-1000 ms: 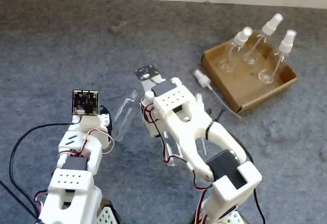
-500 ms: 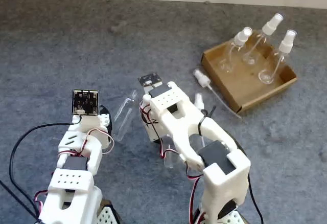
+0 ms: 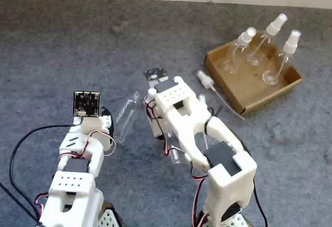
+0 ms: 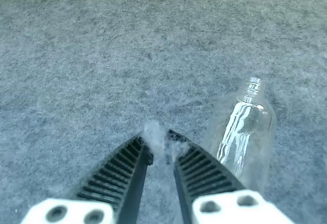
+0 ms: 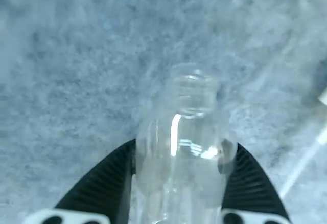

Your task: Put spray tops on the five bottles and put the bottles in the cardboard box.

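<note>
The right gripper (image 5: 183, 150) was clamped on a clear bottle (image 5: 190, 124), one ribbed jaw on each side of the body. The threaded neck stood clear of the jaws with no top on it. The bottle looked empty and thin-walled, so it probably weighed very little, would give under a hard squeeze, and was smooth enough to slide or twist in the grip. The body below the shoulder seemed the sensible place to hold it, firmly but not crushingly, since that left the threads free for a spray top.

At the edge of the right wrist view a thin white tube (image 5: 301, 165) crossed the grey carpet (image 5: 76, 55). It may have been the dip tube of a spray top, though too little showed to be sure.

The left gripper (image 4: 158, 142) was clenched on nothing, its tips all but meeting just above the carpet. Just beside it lay a second bottle (image 4: 242, 127), also uncapped and on its side. From above, this bottle (image 3: 124, 115) lay between the two arms.

Farther off, a loose spray top (image 3: 205, 79) rested on the carpet beside the cardboard box (image 3: 224, 87), its long tube trailing along the box's near wall. The tube looked slender and bendy, so the head was probably the better part to grasp.

In the box stood three bottles (image 3: 241, 48) already fitted with tops, each leaning.
</note>
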Robot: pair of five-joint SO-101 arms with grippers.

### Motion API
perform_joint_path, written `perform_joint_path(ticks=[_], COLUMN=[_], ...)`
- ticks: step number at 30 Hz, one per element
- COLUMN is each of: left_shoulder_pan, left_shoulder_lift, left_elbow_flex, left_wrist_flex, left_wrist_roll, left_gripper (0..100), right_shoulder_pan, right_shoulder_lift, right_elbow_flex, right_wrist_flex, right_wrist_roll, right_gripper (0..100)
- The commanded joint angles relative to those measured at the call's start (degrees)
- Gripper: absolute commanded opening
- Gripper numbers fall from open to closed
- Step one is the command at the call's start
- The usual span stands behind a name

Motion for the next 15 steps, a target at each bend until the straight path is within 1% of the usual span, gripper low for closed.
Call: perform_joint_path(ticks=[1, 7, 13, 15], left_shoulder_pan=[1.2, 1.2, 1.2, 1.2], left_shoulder_lift=[-0.6, -0.6, -0.6, -0.6], left_elbow_flex=[-3.8, -3.8, -3.8, -3.8], left_wrist_flex=[-1.0, -1.0, -1.0, -1.0], left_wrist_roll=[-0.5, -0.5, -0.5, -0.5], left_gripper=[1, 1, 1, 1], right_shoulder_pan=[1.0, 1.0, 1.2, 2.6], right_shoulder_lift=[-7.8, -18.8, -34.5, -40.0], right_elbow_flex=[-5.8, -6.8, -5.0, -3.1], right_wrist_flex=[5.8, 8.5, 9.5, 10.5], right_wrist_roll=[-0.3, -0.2, -0.2, -0.2], right_gripper=[15.6, 15.6, 15.6, 15.7])
